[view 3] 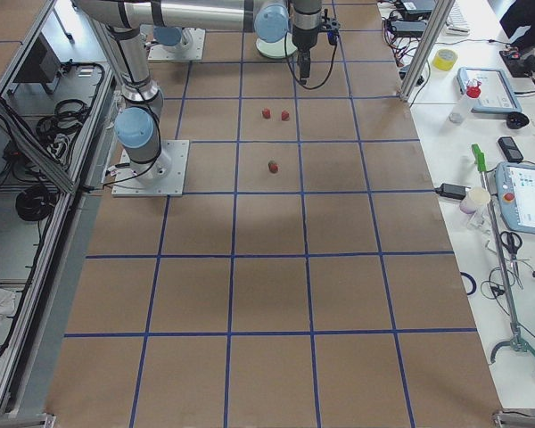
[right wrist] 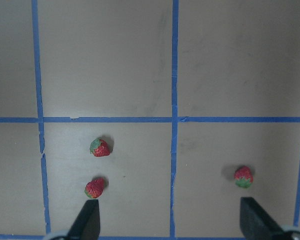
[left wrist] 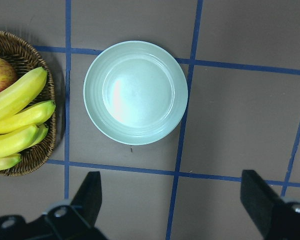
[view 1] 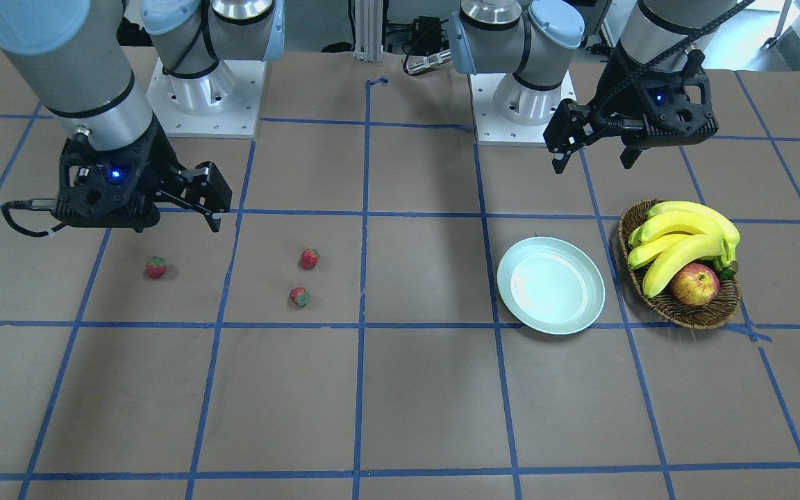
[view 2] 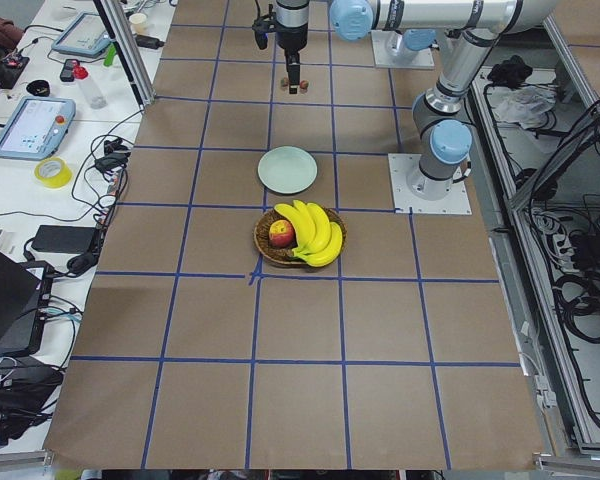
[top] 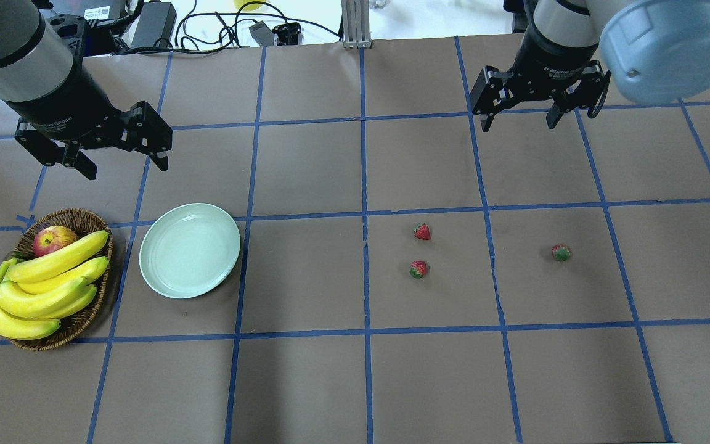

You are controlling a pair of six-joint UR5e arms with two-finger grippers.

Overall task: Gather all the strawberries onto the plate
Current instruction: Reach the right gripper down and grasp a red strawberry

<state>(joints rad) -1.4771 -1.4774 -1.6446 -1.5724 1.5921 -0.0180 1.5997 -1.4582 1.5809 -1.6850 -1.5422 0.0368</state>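
Front-facing view: the right two-finger gripper (view 1: 211, 205) hung at left, pointing down, fingers wide apart and holding nothing. Three small red, green-capped strawberries (view 1: 309, 259) lay on the brown table (view 1: 428, 389) left of centre. The left gripper (view 1: 593, 161) hovered at upper right, equally spread and empty.

Overhead view: the round pale mint-green plate (top: 190, 250) sat at left centre, well apart from the berries.

The round pale mint-green plate (top: 149, 259) looks glossy and smooth; the brown oval wicker basket (top: 77, 213) rough, woven; the bench (top: 306, 382) matt brown paper with blue tape (top: 367, 332)
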